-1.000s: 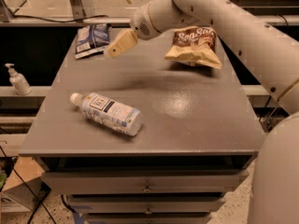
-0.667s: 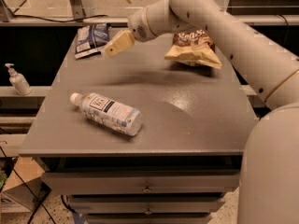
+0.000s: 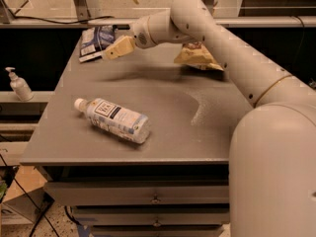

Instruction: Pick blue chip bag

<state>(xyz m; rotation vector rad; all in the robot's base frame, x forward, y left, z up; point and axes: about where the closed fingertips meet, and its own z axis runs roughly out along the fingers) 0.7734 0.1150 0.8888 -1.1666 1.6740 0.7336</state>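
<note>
Over the bench (image 3: 163, 107), the arm (image 3: 237, 68) has swung slightly left, hiding more of the tan chip bag (image 3: 197, 57). The bottle (image 3: 116, 120) lies unmoved. The blue chip bag (image 3: 96, 41) sits at the far-left corner. The pincer (image 3: 117, 48) now hovers nearer beside it; I cannot tell whether it is wide or narrow.

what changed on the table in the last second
The gripper edged toward the blue chip bag and now hovers beside it; nothing lifted. The arm hides more of the tan chip bag. Both bags and the bottle stayed put.
</note>
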